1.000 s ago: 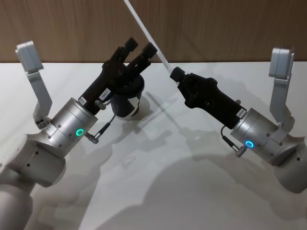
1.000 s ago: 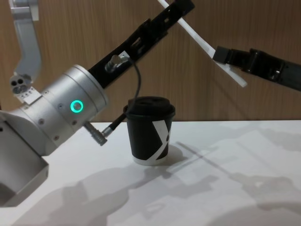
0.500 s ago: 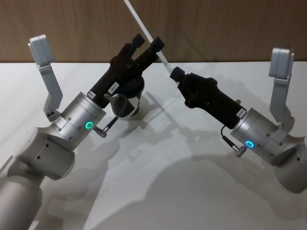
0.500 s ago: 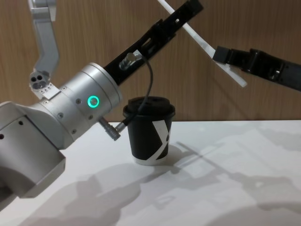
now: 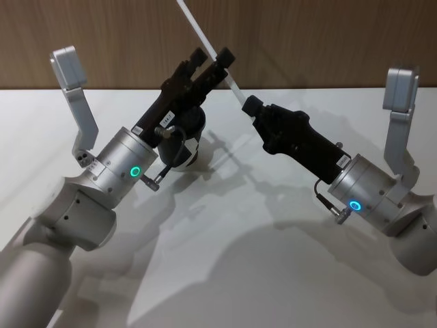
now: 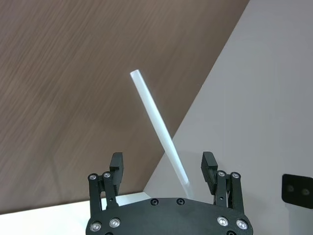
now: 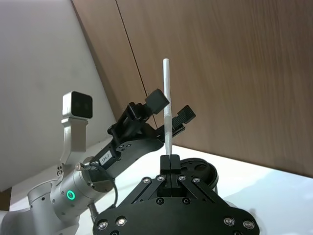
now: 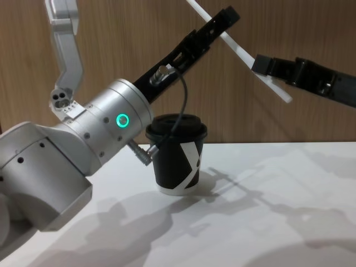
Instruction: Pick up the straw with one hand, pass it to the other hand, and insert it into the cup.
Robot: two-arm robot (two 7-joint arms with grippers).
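Head view: right pincer is clamped shut on the straw near its lower end. The straw is held in mid-air, tilted, with the long free end running up and toward the robot's left. Left pincer is raised to it with jaws apart, one finger on each side of the straw, not touching it as far as the left wrist view shows. Cup stands upright on the worktop, lid on, below the left arm. Judged step: handover from right to left, grip not yet taken.

Risks:
- Left pincer closes off-centre, so one finger hits first and levers the straw round in the right's grip.
- Right lets go before left has it, and the straw drops to the worktop.
- It looks a thin tube, so a hard squeeze may kink or flatten it.
- The straw sits at a slant, so after the pass it needs turning upright over the lid. A lid opening is likely small for a long tube, so it could skid off the lid or tip the cup.

Writing: white X-like mark on the cup, no words. Small white sticker on the left pincer body, characters too small to read.
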